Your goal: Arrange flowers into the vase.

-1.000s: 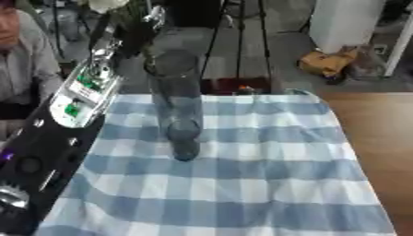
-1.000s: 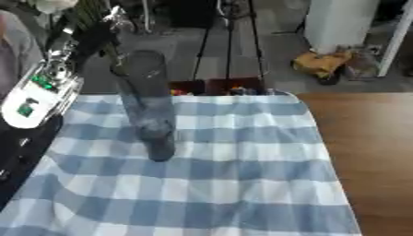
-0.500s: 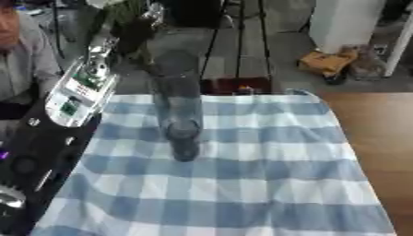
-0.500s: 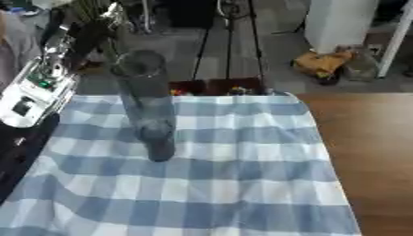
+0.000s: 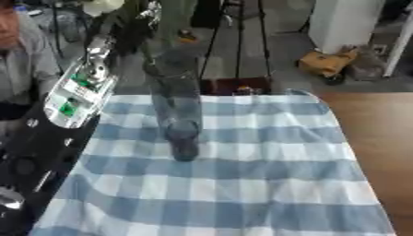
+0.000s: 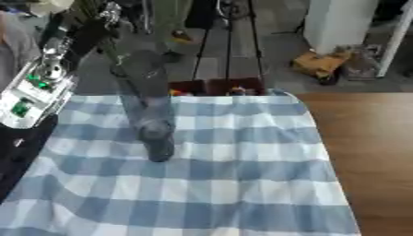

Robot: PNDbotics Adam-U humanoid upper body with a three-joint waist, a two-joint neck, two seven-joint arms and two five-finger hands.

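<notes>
The tall, dark glass vase stands upright on the checked cloth covering the tabletop; it looks top-heavy, slippery and breakable, best steadied low on its body. Above its mouth the left hand holds a pale flower, light and soft; whether its fingers pinch the stem I cannot tell.

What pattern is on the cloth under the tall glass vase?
Blue and white checks on the tablecloth, clearest in the left eye view.

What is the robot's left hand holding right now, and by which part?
The left hand holds a flower up above the vase. It seems to grip below the pale bloom, but the exact spot cannot be told.
</notes>
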